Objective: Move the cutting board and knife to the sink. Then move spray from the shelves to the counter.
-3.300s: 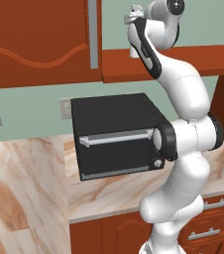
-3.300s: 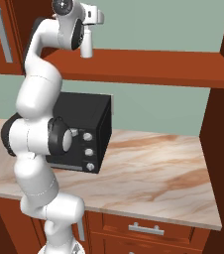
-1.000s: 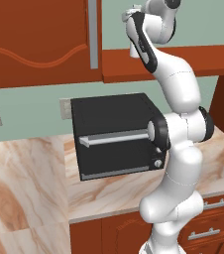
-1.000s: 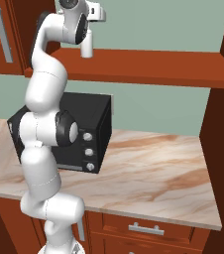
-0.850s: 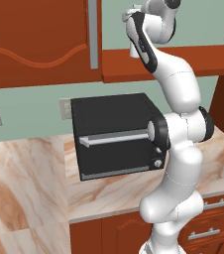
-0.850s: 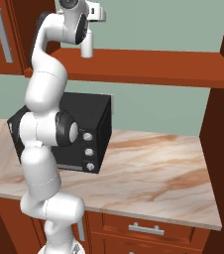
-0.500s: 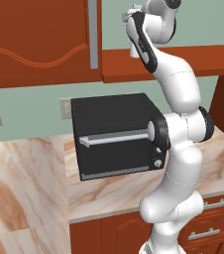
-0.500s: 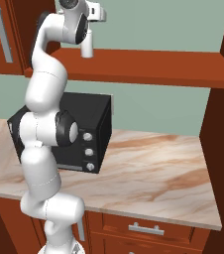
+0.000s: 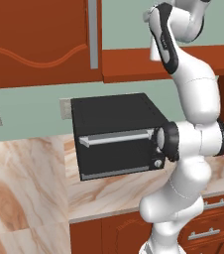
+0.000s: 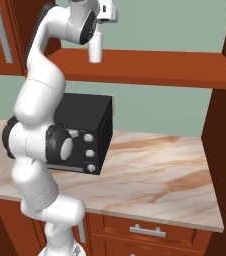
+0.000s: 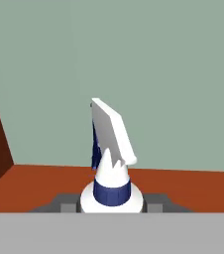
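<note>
The gripper (image 10: 98, 31) is closed on the neck of the spray (image 10: 95, 49), a white bottle held upright above the shelves (image 10: 150, 67), near the plank's front edge; whether its base touches the wood cannot be told. No label or writing can be read on it. The hand view shows its pale trigger nozzle (image 11: 112, 134). Below, a black oven (image 9: 115, 134) sits on the counter (image 10: 155, 175).

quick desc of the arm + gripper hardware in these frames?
Glossy white rounded arm segments with black bands at the joints and a pale grey disc cap on the elbow. White hand block at the top. The gripper has small dark grey fingertips. No cables visible.
</note>
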Available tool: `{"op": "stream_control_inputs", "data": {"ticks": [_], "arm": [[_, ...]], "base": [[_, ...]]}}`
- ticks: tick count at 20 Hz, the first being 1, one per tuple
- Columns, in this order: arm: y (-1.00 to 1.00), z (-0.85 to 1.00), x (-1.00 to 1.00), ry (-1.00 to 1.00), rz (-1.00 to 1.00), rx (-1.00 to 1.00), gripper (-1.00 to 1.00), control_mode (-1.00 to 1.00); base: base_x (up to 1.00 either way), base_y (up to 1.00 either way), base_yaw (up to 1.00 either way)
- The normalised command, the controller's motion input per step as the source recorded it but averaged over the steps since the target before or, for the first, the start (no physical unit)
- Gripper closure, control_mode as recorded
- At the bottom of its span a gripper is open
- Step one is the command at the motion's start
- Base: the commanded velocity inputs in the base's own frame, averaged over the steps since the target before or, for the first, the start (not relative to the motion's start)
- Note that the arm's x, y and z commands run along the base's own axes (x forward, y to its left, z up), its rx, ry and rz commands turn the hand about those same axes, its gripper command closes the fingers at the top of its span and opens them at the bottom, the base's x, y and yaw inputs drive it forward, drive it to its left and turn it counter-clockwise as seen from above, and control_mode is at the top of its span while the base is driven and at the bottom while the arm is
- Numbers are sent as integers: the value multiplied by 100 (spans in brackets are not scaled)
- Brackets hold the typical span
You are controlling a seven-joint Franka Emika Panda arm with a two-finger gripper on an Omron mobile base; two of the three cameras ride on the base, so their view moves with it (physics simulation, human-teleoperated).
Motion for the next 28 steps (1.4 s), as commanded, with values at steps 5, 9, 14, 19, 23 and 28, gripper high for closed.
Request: {"op": "stream_control_inputs", "data": {"ticks": [5, 9, 14, 19, 23, 28], "arm": [[-62, -32, -100, 0, 0, 0, 100, -100], [-34, -2, -100, 0, 2, 0, 100, -100], [-27, 0, -100, 0, 1, 0, 100, -100], [-4, 35, -98, 0, 0, -2, 100, -100], [-9, 14, -100, 0, 2, -8, 100, -100], [-31, -12, -97, 1, 4, -16, 100, -100]], "base": [[0, 0, 0], [0, 0, 0], [0, 0, 0], [0, 0, 0], [0, 0, 0], [0, 0, 0]]}}
